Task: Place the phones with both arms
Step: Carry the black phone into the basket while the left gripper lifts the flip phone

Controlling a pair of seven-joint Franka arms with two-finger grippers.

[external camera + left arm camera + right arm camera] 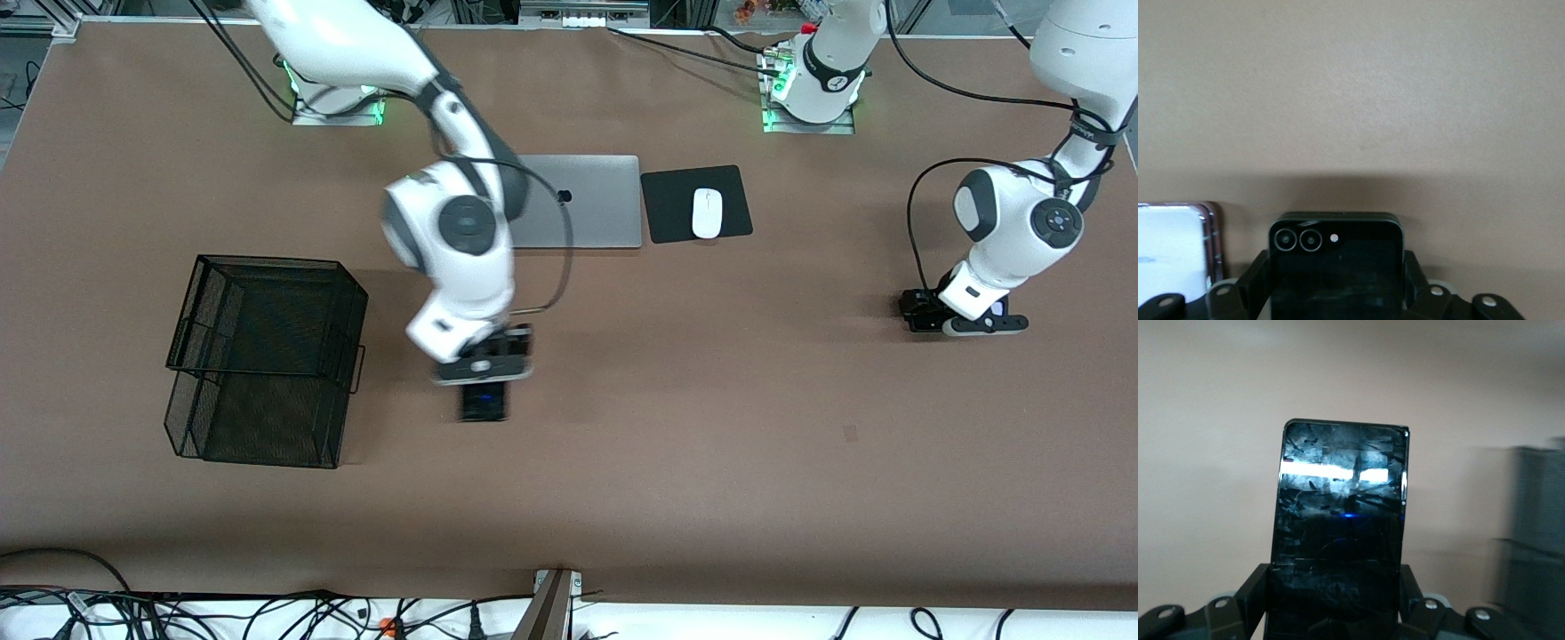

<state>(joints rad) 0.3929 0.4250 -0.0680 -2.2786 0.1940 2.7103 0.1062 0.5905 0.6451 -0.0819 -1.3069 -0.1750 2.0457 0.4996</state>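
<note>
My right gripper (484, 372) is shut on the long black phone (483, 402), which sticks out past the fingers (1250, 592) over the table beside the mesh basket; its scuffed glass (1338, 513) fills the right wrist view. At the left arm's end of the table, my left gripper (925, 313) sits low on the surface. Its fingers (1255, 279) are closing on the sides of the small squarish black phone (1337, 263), camera lenses showing. The pale lavender-white phone (1171, 257) lies flat right beside it, apart from the fingers.
A black wire-mesh basket (267, 356) stands toward the right arm's end. A silver laptop (591, 200) and a white mouse (707, 213) on a black pad (671, 209) lie near the arms' bases. Cables run along the table's front edge.
</note>
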